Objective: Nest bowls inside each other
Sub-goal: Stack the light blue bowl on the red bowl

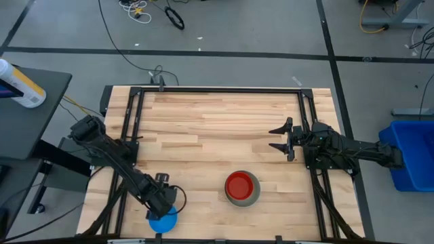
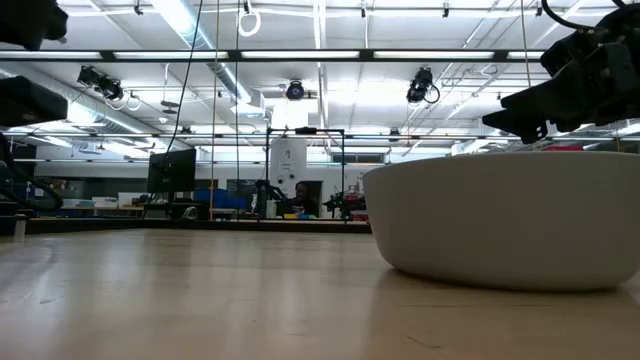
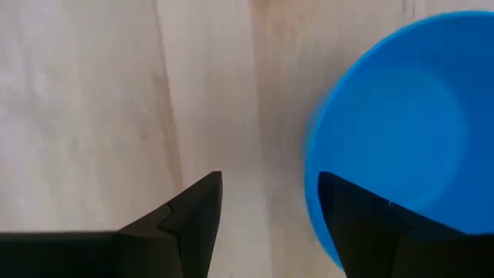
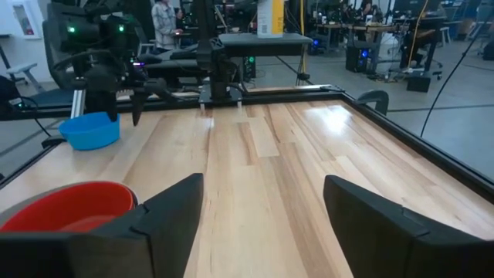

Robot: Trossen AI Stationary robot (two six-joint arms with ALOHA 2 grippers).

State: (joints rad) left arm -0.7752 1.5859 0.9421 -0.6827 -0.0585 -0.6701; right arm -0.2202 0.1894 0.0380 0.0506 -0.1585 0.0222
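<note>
A bright blue bowl [image 1: 163,219] rests on its base near the table's front edge, at the left. My left gripper [image 3: 270,181] points down over it and is open. One finger [image 3: 363,224] stands over the bowl's inside and the other [image 3: 193,216] over bare wood outside the rim; I see no touch. In the right wrist view this gripper [image 4: 123,108] hangs just above the blue bowl [image 4: 91,130]. A red bowl [image 1: 239,184] sits inside a grey bowl [image 2: 510,220] at front centre. My right gripper [image 1: 280,137] waits open and level at the table's right side.
Black frame rails [image 1: 132,122] run along the table's left, right and far edges. A blue bin [image 1: 409,156] stands off the table to the right, and a white bottle [image 1: 20,85] stands upright on a side stand at the left. The middle and far wood [image 1: 217,122] is free.
</note>
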